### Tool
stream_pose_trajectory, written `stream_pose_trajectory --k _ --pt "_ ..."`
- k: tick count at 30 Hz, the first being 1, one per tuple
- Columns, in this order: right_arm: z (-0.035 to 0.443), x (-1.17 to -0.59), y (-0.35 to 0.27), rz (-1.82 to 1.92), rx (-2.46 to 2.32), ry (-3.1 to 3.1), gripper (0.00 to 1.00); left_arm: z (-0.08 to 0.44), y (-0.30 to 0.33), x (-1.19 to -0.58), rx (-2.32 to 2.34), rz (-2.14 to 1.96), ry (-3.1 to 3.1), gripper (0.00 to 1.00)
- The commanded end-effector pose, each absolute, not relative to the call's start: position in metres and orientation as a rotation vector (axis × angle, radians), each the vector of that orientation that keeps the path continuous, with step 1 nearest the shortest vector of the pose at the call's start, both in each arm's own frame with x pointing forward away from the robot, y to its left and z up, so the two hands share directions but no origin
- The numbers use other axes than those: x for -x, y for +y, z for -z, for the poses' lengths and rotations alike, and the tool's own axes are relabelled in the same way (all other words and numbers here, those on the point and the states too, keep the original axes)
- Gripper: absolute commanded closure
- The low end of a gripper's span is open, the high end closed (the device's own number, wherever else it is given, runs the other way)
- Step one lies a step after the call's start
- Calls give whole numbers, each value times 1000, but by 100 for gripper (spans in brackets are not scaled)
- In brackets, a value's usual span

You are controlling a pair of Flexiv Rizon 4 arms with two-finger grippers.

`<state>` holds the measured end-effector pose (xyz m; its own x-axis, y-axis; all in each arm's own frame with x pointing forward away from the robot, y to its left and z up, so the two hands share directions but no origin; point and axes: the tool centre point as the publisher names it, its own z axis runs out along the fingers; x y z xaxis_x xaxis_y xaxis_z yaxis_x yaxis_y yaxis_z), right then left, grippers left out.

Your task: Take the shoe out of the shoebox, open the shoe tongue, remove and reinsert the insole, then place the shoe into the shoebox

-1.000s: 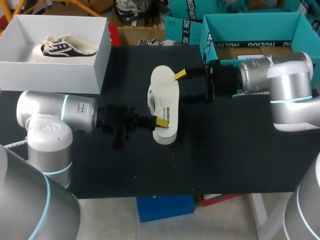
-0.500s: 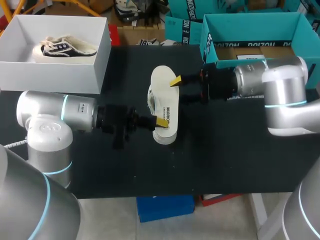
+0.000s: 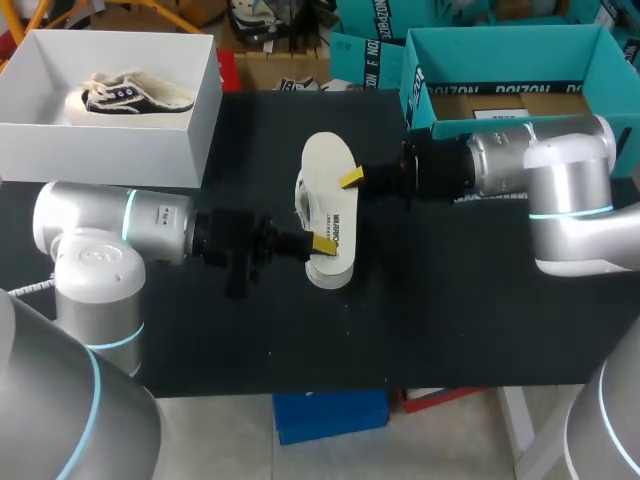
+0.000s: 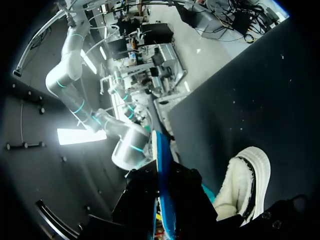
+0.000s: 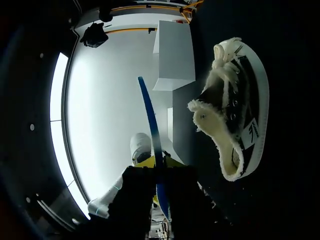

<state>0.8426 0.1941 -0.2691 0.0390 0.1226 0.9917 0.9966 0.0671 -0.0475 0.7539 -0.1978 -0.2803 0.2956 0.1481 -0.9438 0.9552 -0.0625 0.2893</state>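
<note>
the sneaker (image 3: 325,215) lay on its side at the centre of the table (image 3: 450,300), with its pale sole toward the head camera. the white shoebox (image 3: 100,155) stood well apart at the sneaker's 10 o'clock, with a second sneaker (image 3: 128,95) inside. the left claw (image 3: 320,243) met the sneaker's 6 o'clock end. the right claw (image 3: 352,178) was at the sneaker's edge, at 2 o'clock. whether either claw was wide, narrow or clamped could not be told. judgement: removal from the box was done. no insole showed outside the sneaker, so the tongue, insole and return steps appeared outstanding.
</note>
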Motion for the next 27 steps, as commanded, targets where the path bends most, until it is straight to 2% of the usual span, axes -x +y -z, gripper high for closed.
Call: stream_pose_trajectory --k 1,11,12,13,27 --pt "271 -843 197 1065 1266 -1297 100 281 -199 -753 -1476 927 1076 100" --pt "271 -843 197 1065 1266 -1297 100 281 -199 -753 -1476 927 1076 100" --pt "271 -843 197 1065 1266 -1297 100 281 -199 -753 -1482 924 1085 95" --pt "271 -843 197 1065 1266 -1297 100 280 -198 -753 -1485 921 1095 0" --pt "271 -843 197 1065 1266 -1297 100 245 -157 -760 -1662 695 1472 0"
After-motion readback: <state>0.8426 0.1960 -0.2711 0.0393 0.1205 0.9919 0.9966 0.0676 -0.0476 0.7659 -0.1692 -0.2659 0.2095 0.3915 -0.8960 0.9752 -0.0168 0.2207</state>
